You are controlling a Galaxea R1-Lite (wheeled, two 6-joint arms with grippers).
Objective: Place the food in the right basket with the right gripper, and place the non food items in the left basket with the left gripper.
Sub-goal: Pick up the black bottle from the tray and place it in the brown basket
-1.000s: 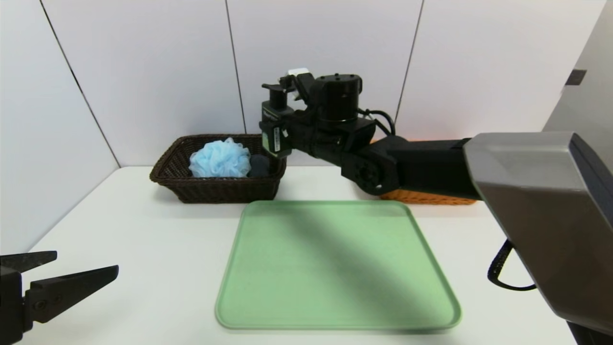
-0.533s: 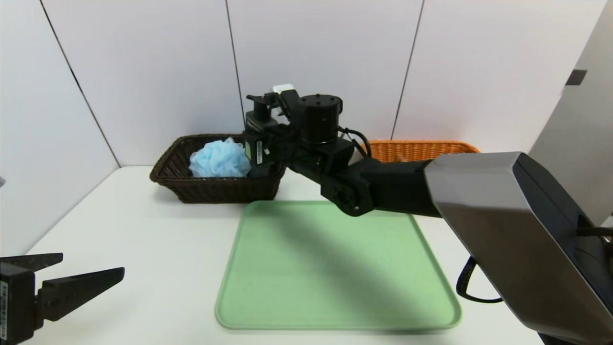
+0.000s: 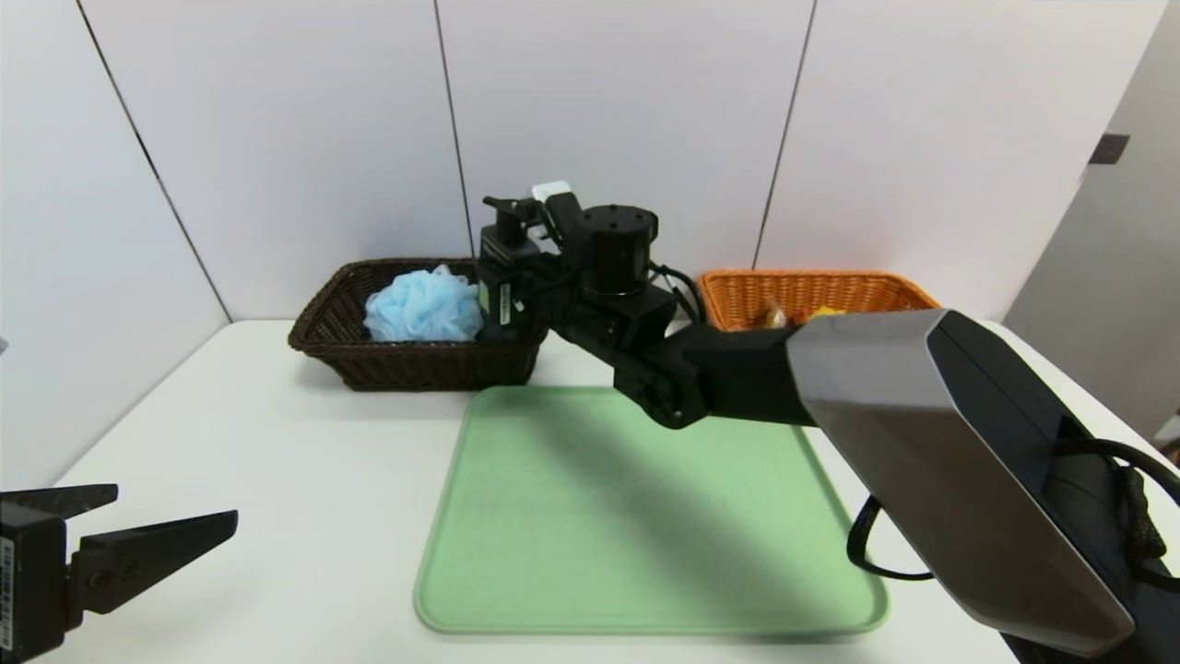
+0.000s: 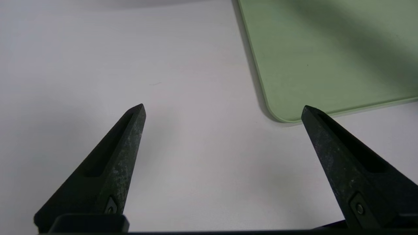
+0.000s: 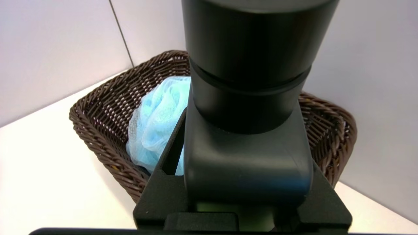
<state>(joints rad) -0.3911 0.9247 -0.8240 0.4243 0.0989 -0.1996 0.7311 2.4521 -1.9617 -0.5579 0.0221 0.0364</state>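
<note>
Moved: right arm is sinking and swinging left since the earlier frame, uncovering the orange basket [image 3: 816, 297] it was hiding.
Right gripper [image 3: 505, 297]: reaching across the tray to the brown basket's right end, clamping a black pump bottle [image 3: 510, 242]; the bottle is filling most of the right wrist view [image 5: 248, 98].
Bottle axis: standing upright, long axis vertical, black pump on top with its spout pointing left.
Brown basket [image 3: 415, 361]: sitting far left on the table; holding a blue puff [image 3: 424, 304] at its middle, with something dark beside the puff, mostly hidden behind the gripper.
Orange basket: sitting far right; yellow and brown food is peeking over the arm, too hidden to sort.
Tray [image 3: 645, 516]: lying green in the middle, nearer than both baskets.
Left gripper [image 3: 152, 521]: hanging at the near left over the table [image 3: 277, 461], jaws spread wide apart, holding nothing.
</note>
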